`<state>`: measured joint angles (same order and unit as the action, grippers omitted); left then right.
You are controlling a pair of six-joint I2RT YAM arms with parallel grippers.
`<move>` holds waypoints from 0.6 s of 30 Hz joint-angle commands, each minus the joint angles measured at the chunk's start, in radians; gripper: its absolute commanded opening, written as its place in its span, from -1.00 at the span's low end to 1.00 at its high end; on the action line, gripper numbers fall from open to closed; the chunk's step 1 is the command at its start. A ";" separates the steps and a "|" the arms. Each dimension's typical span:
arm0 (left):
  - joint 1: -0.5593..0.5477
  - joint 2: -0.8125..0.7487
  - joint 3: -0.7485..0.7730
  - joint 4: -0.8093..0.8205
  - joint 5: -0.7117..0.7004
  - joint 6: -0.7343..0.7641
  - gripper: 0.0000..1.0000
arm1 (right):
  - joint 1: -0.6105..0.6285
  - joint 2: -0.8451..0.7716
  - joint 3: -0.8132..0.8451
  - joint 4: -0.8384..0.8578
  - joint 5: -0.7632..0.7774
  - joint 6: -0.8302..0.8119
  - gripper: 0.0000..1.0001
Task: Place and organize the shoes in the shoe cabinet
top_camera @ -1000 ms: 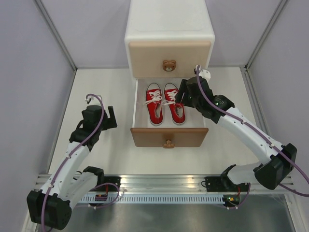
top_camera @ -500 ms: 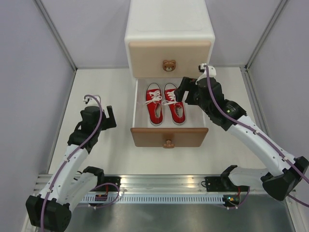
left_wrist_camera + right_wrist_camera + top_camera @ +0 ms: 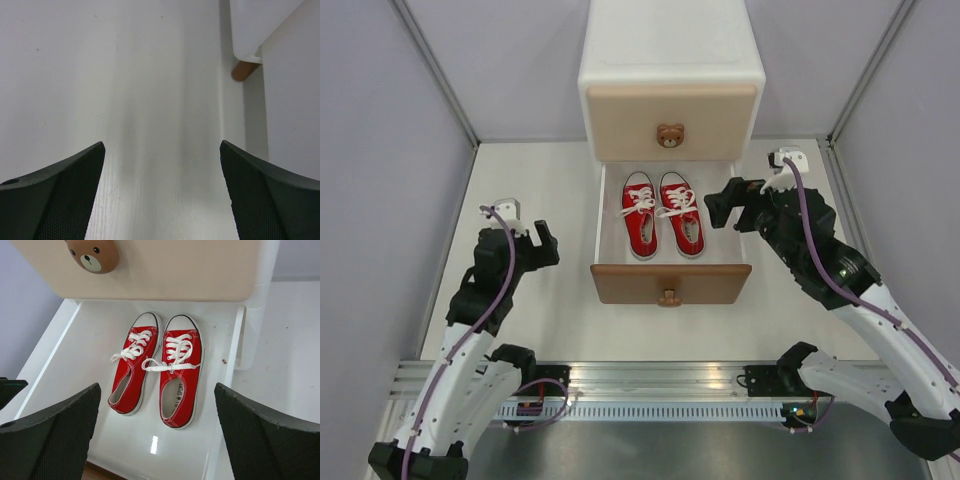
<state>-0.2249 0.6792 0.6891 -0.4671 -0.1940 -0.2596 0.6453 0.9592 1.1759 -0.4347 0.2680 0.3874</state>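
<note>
Two red shoes (image 3: 640, 214) (image 3: 681, 212) lie side by side, toes toward the back, in the pulled-out lower drawer (image 3: 668, 284) of the white shoe cabinet (image 3: 670, 55). The beige upper drawer (image 3: 670, 108) with its bear knob (image 3: 670, 135) is shut. My right gripper (image 3: 723, 208) hovers open at the drawer's right edge, holding nothing. In its wrist view the shoes (image 3: 134, 367) (image 3: 180, 372) show between the wide jaws (image 3: 157, 386). My left gripper (image 3: 546, 245) is open over bare table to the left of the drawer, and its wrist view (image 3: 162, 144) shows only tabletop between the fingers.
The drawer's white side walls (image 3: 600, 215) frame the shoes. A brown cabinet leg (image 3: 245, 70) stands on the white table (image 3: 530, 180). Grey walls close both sides and the back. A metal rail (image 3: 650, 385) with the arm bases runs along the near edge.
My right gripper has drawn back out of the drawer to the right, away from the right shoe, with its jaws spreading wider. The left arm has risen slightly.
</note>
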 commanded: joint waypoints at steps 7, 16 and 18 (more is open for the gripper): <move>-0.004 -0.150 0.084 -0.062 0.177 -0.007 0.97 | 0.001 -0.206 -0.113 -0.055 0.022 -0.079 0.96; -0.004 -0.262 0.032 -0.085 0.174 0.010 0.97 | -0.001 -0.208 -0.113 -0.090 -0.079 -0.048 0.89; -0.002 -0.264 0.024 -0.084 0.162 0.010 0.97 | -0.001 -0.165 -0.079 -0.091 -0.096 -0.047 0.87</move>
<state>-0.2253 0.4221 0.7300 -0.5465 -0.0414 -0.2596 0.6449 0.7464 1.0565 -0.5201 0.2234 0.3367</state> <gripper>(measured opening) 0.983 0.941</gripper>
